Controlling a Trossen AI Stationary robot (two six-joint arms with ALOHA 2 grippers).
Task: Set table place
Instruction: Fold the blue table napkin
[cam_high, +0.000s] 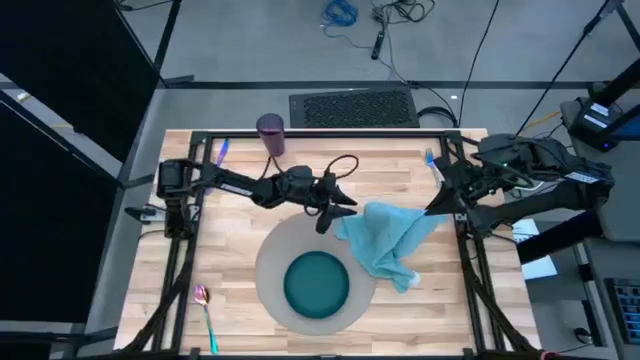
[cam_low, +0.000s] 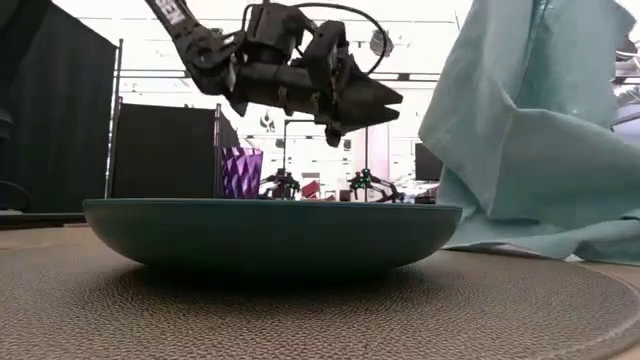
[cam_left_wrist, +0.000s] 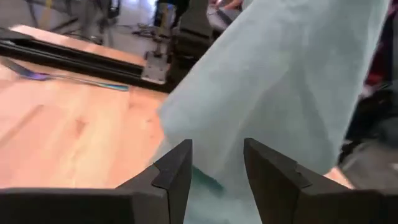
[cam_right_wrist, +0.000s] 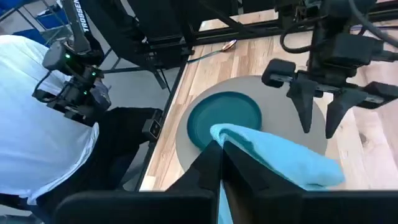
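The right gripper (cam_right_wrist: 221, 163) has its two dark fingers pressed together on a corner of the light blue napkin (cam_right_wrist: 283, 158). Just beyond the fingertips lies the teal plate (cam_right_wrist: 217, 115) on the round grey mat (cam_right_wrist: 273, 90). Farther ahead, the left gripper (cam_right_wrist: 319, 121) hangs above the mat with fingers apart.

teal plate (cam_high: 317, 284), light blue napkin (cam_high: 391, 236), grey mat (cam_high: 272, 262)

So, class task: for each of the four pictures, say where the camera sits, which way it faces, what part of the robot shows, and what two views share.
High view: overhead, facing straight down; table, both arms, teal plate.
Low view: tabletop height, facing level across; left hand above the plate.
Left wrist view: on the left arm, facing the blue napkin; own open fingers.
Right wrist view: on the right arm; right hand shut on the napkin, left hand beyond.
Shared: plate in the high and right wrist views.
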